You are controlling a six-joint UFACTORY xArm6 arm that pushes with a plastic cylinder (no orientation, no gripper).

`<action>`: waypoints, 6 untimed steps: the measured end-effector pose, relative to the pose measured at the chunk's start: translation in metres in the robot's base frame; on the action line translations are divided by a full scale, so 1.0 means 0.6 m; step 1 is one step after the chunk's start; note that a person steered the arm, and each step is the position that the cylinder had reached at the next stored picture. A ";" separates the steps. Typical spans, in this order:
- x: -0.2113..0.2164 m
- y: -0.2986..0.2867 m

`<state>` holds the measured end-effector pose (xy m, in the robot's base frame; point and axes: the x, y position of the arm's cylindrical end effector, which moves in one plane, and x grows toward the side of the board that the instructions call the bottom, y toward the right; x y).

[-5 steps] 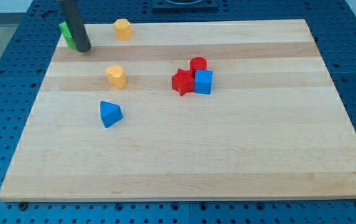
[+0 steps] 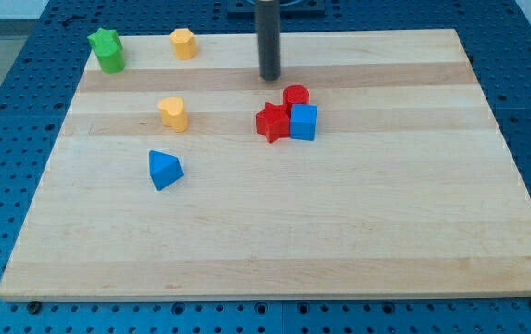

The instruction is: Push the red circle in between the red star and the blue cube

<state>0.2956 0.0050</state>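
Far left, two green blocks sit at the board's top corner, two yellow blocks (image 2: pixel 183 43) (image 2: pixel 173 113) just right of them, a blue triangle (image 2: pixel 164 170) below. Mid-board, my tip (image 2: pixel 270 77) stands just above the cluster (no jaws on me, only a rod). The red star (image 2: pixel 272 122) touches the blue cube (image 2: pixel 304 122); the red circle (image 2: pixel 295 96) sits behind them, touching both.

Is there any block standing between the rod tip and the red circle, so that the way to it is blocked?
No. My tip sits toward the view's top and slightly left of the red circle, with only bare board between them. The red star and the blue cube lie below the circle, on its far side.
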 end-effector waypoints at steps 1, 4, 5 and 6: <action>0.048 0.035; 0.144 0.043; 0.178 0.009; 0.178 0.000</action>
